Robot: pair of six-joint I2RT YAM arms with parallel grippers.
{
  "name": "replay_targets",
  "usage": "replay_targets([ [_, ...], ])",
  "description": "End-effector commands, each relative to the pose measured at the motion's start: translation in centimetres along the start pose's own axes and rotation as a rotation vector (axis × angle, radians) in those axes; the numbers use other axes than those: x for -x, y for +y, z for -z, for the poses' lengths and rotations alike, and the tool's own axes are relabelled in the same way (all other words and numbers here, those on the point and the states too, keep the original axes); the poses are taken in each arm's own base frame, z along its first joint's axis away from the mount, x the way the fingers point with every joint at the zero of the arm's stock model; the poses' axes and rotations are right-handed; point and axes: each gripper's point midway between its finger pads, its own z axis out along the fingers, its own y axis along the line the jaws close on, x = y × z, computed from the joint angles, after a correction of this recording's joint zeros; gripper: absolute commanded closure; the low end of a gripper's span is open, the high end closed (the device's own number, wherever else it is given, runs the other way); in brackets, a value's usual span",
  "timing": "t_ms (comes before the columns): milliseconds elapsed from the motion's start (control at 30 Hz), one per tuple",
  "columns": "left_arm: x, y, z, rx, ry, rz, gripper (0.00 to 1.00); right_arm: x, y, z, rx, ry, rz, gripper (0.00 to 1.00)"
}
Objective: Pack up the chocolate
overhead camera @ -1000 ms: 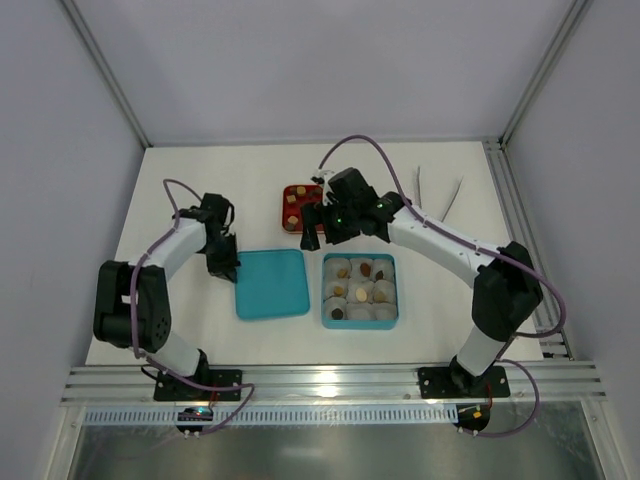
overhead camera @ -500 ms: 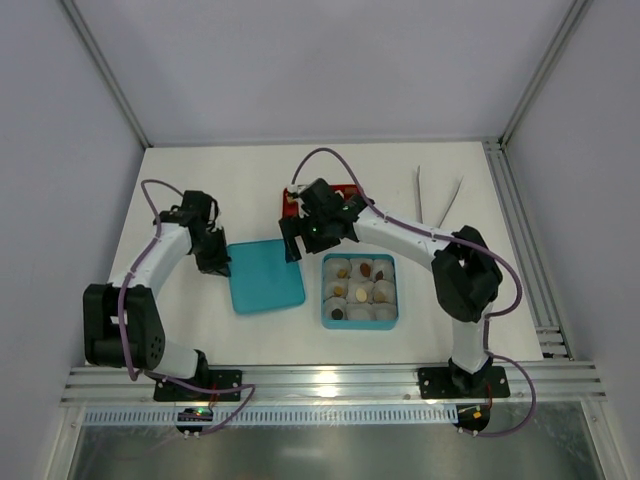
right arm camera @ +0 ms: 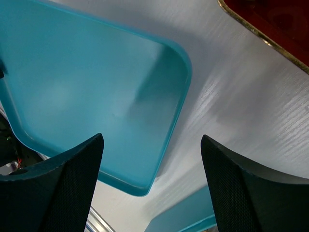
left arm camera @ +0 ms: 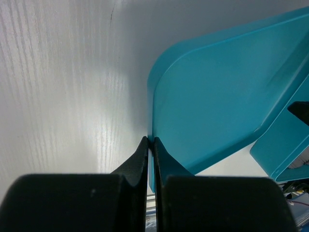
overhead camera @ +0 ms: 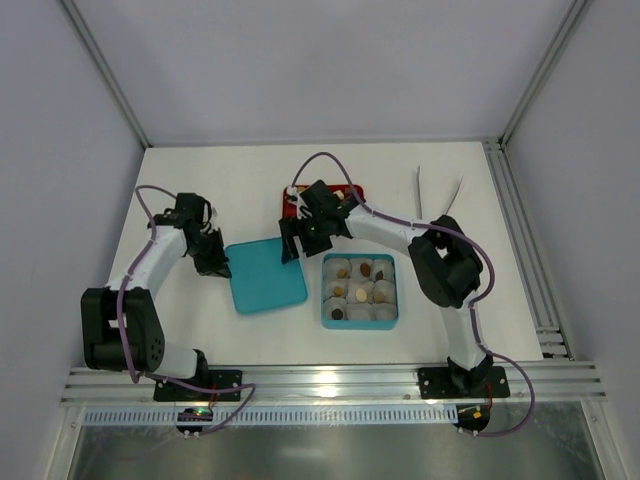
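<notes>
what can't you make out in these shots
Red tray: right wrist view's edge cuts all but a corner; in the top view the right arm covers most, so its contents cannot be counted.
Chocolate in the teal box: too small in the top view to tell shapes.

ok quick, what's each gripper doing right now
left gripper: shut, pinching the rim of the flat teal plastic lid
right gripper: open over that lid, holding nothing
</notes>
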Motion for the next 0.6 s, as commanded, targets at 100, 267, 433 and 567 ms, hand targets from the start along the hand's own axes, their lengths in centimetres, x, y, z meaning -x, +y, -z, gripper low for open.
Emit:
replay_targets([
  [100, 0.9, -1.1, 1.1, -0.072, -0.051, 0.014, 1.0, 2.7, 1.9, 0.2, 0.143, -0.065, -0.014, 0.18],
  [267, 1.1, -1.4, 1.4, -0.098, -0.06, 0.023, 1.0, 2.7, 1.8, 0.1, 0.189, -0.055, -0.036, 0.19],
  [433, 1.5, -1.1, 1.7, -0.114, -0.071, 0.048, 1.0, 2.9, 2.0, 0.3, 0.227, -0.054, -0.043, 0.19],
  [567, 1.8, -1.3, 2.1, -0.13, -0.082, 0.058, 1.0, 3.0, 2.4, 0.4, 0.248, -0.048, -0.044, 0.19],
])
